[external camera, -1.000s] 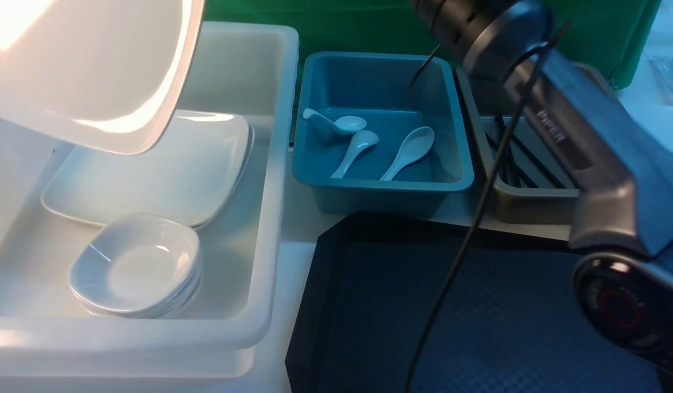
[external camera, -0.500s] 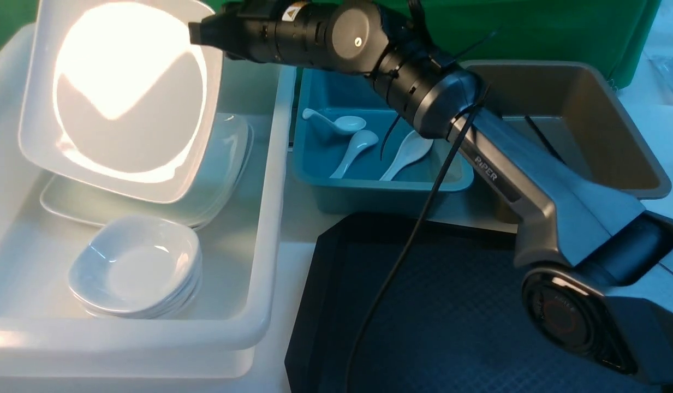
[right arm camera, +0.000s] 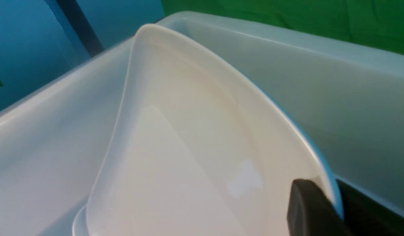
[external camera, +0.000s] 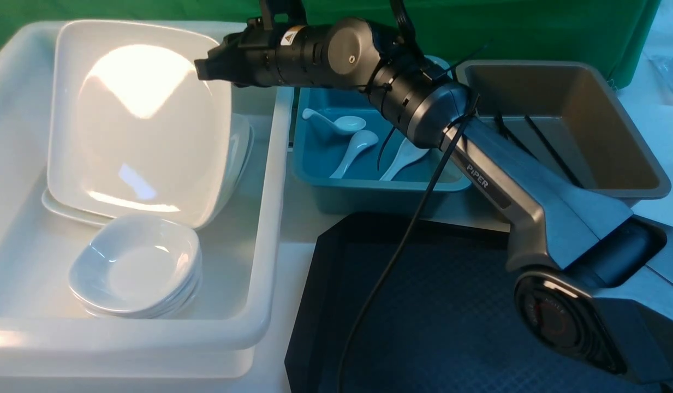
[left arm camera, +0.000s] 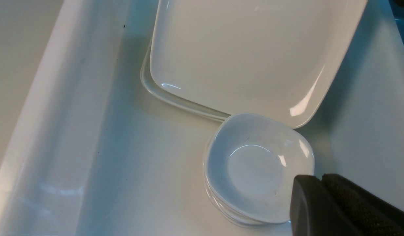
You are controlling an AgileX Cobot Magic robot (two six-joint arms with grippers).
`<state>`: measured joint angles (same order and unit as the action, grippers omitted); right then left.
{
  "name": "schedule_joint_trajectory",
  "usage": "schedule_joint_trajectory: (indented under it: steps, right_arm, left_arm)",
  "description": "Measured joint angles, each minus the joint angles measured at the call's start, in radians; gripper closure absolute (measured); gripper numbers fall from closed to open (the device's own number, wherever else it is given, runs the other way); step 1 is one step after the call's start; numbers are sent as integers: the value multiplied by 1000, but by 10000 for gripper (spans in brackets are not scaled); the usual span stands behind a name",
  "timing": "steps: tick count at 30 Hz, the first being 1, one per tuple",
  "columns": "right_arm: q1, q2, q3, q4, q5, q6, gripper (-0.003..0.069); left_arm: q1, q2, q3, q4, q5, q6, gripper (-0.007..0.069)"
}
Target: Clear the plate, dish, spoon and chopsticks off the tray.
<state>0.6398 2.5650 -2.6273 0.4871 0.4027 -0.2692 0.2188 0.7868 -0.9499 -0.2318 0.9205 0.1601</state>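
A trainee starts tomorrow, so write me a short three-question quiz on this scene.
1. True or false: the right claw grips the plate by its rim.
2. How many spoons lie in the blue tub? A two, B three, C five.
3. Fill in: the chopsticks lie in the ____ tub.
Key: 1 true; 2 B; 3 brown tub.

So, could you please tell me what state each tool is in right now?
Left tool: closed, holding nothing.
Right tool: closed on the rim of the plate.
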Motion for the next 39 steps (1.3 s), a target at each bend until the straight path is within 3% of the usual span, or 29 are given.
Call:
schedule_joint_trajectory:
  steps: [7,11,26,39]
  right_arm:
    - [-1,0,0,-11,4,-1,394]
    - [-2,0,0,-12,9,-1,340]
    - [-8,-30,-13,-70,41,-1,280]
    - [-10,-61,-17,-118,138,-1,302]
  left_arm:
    - [0,0,0,2,-2,0,609]
    - [0,0,0,3,-2,0,609]
    - [0,0,0,3,-6,0,609]
    - [0,0,0,3,-9,0,609]
